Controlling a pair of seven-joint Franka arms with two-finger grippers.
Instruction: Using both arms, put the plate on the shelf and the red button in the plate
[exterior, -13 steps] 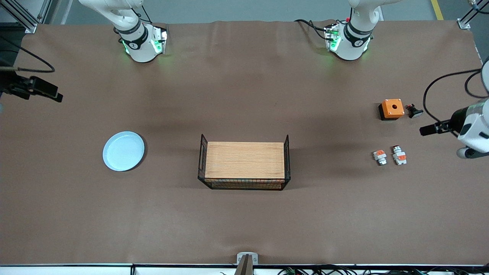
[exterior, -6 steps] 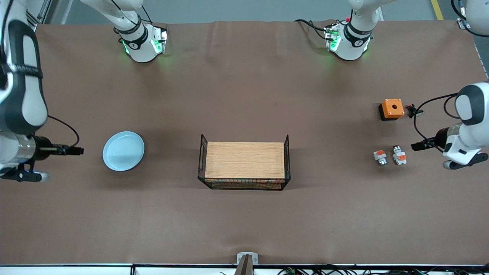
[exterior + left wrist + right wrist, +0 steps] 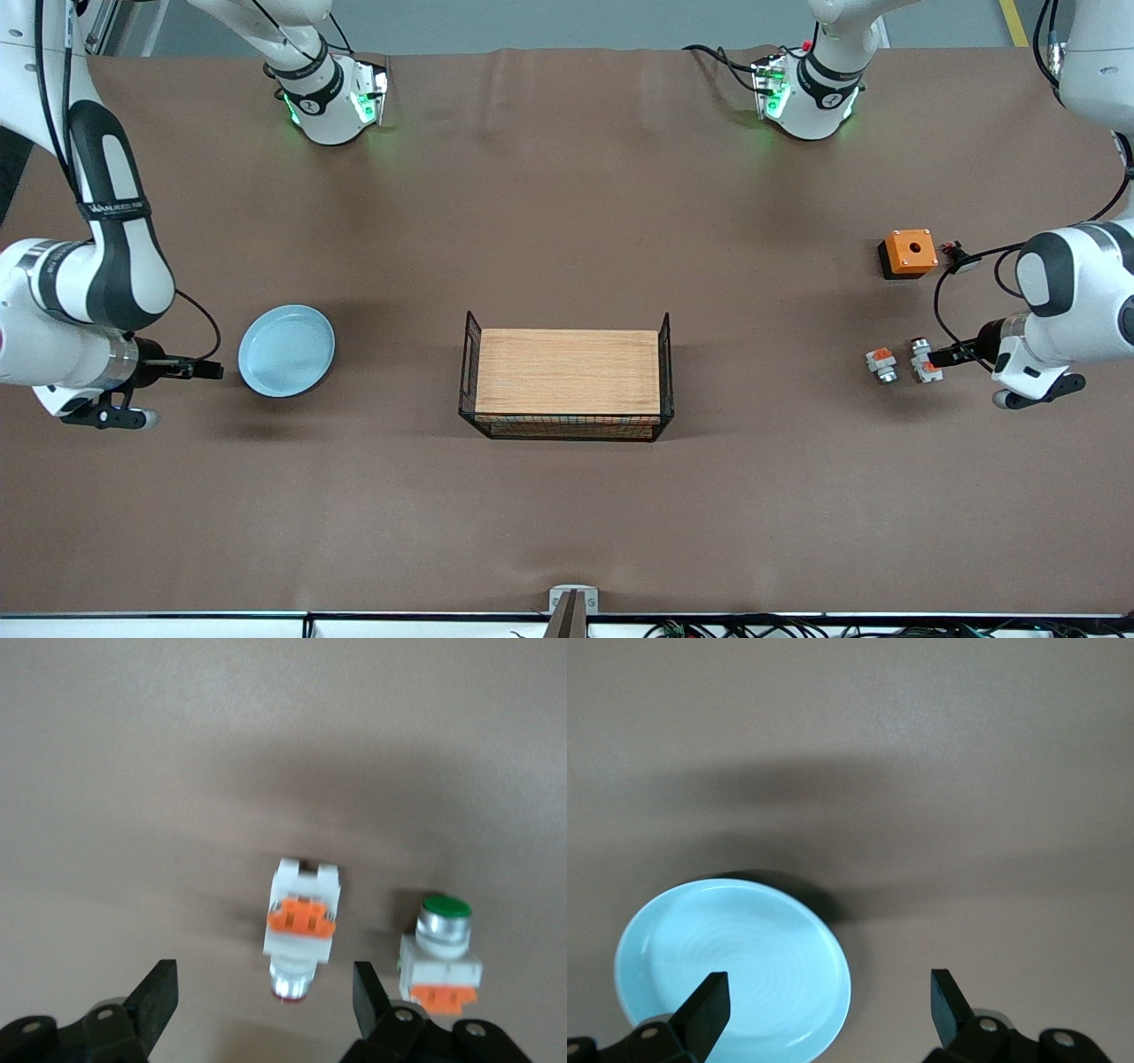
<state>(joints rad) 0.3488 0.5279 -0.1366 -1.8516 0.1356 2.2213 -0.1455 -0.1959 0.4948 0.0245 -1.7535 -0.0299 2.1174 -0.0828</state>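
I count one plate [image 3: 286, 350], pale blue. It lies on the brown table toward the right arm's end, level with the middle of the front view. There is one wooden tray [image 3: 567, 370] in a wire frame at the centre. Two white-and-orange switch pieces lie side by side toward the left arm's end: the red button [image 3: 926, 361] and a shorter one with a green cap [image 3: 881, 364]. Above them in the frame sits one orange box [image 3: 909, 252], with a small dark part [image 3: 959, 258] just beside it that I can't make out.

The left gripper [image 3: 946, 356] hangs over the red button [image 3: 301, 926]. Its fingers are spread wide to either side and hold nothing. The right gripper [image 3: 199, 369] is still short of the plate and well above the table, also spread wide and empty.
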